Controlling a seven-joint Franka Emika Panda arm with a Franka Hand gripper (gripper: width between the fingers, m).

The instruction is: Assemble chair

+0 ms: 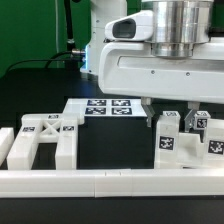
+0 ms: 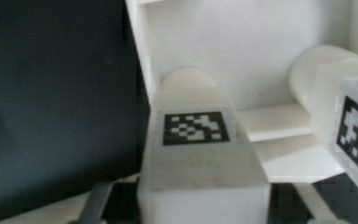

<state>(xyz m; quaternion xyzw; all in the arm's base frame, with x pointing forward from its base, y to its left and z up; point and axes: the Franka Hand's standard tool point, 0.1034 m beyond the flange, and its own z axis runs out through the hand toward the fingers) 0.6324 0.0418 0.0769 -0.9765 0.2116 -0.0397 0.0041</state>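
Jaws: closed down on the leg (image 2: 197, 150), one finger at each side.
Leg: upright, beside other white parts (image 1: 205, 142), near the rail (image 1: 100, 182) at the bench (image 1: 115, 145) edge, exterior view's right.

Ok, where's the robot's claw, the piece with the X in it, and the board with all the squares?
gripper (image 1: 169, 118), exterior view, midway between its fingertips.
X-braced frame (image 1: 45, 138), exterior view, its crossed top face.
marker board (image 1: 105, 107), exterior view, its tagged face.

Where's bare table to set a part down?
Free: black tabletop between the braced frame and the right-hand parts, rail in front, marker board behind. Crowded: exterior view's right, where the tool grips a leg among other parts.
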